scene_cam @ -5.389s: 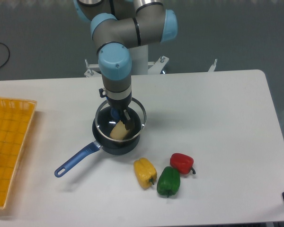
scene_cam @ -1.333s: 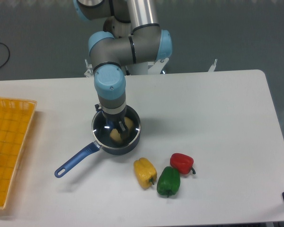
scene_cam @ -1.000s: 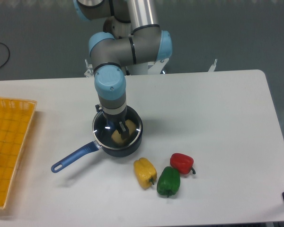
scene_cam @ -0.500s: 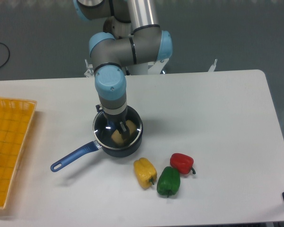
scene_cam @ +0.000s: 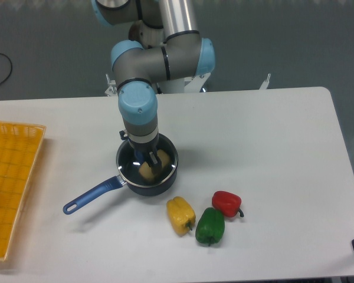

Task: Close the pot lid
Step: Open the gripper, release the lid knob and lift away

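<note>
Jaws of the gripper [scene_cam: 148,163] appear clenched on the blue knob of the lid [scene_cam: 130,160], which sits level on the pot [scene_cam: 164,180] near the table's [scene_cam: 271,147] middle. Through the glass, a pale yellowish item shows inside. If the jaws lift before releasing, the lid could come up again or drag the pot sideways.

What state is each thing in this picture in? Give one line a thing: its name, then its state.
pot: upright on the table, lid on it, pale food inside.
lid: seated level on the pot.
gripper: down at the lid's centre; grip unclear.
three peppers: lying loose by the pot.
yellow basket: at the left edge.
</note>
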